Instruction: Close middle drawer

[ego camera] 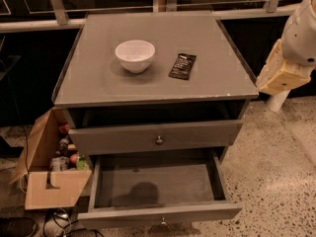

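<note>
The middle drawer [158, 212] is the wide, shallow grey drawer with a low front panel and a small round knob [162, 221]. It stands pulled far out at the bottom of the grey cabinet, and its inside is bare. Above it, the grey drawer with the taller front [157, 137] is slightly out. Only my white and tan arm [286, 63] shows, at the right edge beside the cabinet top and well away from the drawers. The gripper itself is in view.
A white bowl [135, 55] and a black packet [182, 66] lie on the cabinet top [98, 83]. An open cardboard box [52, 181] with bottles stands at the cabinet's left. A cable and a dark object lie on the speckled floor [276, 172] at bottom left.
</note>
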Robot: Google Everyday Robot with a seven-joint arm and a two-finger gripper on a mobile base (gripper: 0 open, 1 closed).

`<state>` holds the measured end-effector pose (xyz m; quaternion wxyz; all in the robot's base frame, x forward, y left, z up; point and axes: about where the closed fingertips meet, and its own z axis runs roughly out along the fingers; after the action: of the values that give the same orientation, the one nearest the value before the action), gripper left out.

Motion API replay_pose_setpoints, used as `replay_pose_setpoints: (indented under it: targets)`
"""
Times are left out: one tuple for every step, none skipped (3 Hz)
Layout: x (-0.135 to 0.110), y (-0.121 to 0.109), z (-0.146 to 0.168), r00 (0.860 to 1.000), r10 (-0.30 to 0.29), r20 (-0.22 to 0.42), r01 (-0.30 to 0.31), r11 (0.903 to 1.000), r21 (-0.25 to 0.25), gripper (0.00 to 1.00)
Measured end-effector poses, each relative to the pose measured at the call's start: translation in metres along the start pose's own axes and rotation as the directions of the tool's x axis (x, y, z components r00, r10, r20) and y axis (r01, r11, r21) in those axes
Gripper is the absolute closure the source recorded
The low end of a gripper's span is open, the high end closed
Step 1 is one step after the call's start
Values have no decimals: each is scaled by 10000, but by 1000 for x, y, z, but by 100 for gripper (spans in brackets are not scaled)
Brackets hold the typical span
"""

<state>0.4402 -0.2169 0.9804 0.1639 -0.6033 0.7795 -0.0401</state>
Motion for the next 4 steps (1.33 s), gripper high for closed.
replay_pose_setpoints:
  targets:
    - [8, 1, -1, 9997, 220, -76, -217, 9992, 332, 100]
    - [30, 23, 16, 9955, 888, -337, -886, 9960, 94, 100]
    - [59, 63, 56, 9822, 1720, -757, -1784, 9799, -897, 100]
    - [59, 62, 55, 9830, 1688, -725, -1751, 9803, -910, 100]
